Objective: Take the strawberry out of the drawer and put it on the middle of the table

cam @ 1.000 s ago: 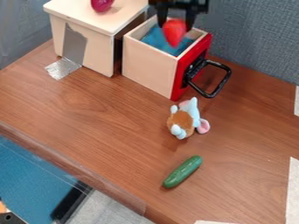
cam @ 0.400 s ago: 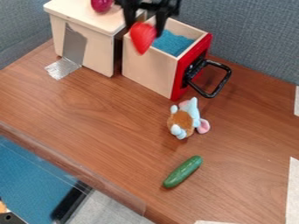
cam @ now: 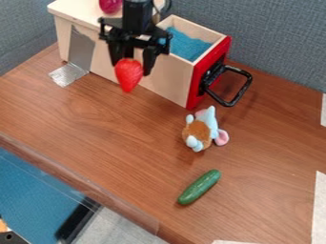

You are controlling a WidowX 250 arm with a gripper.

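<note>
Blk arm (cam: 137, 16), thin blk cable (cam: 169, 5), 2-finger blk tool (cam: 132, 69).

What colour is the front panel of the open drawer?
Red, best seen in the camera view's drawer front.

On-screen I count one strawberry (cam: 129, 75), one drawer (cam: 167, 81), one box (cam: 64, 35), one plush toy (cam: 199, 129), one cucumber (cam: 199, 187), one silver tape (cam: 68, 75) and, at eleven o'clock, one round magenta thing (cam: 110, 5).

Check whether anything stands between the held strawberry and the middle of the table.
Nothing visible does. The strawberry hangs in the gripper, outside the drawer. The plush toy and cucumber lie to the picture's right of a likely path to the middle of the table.
</note>
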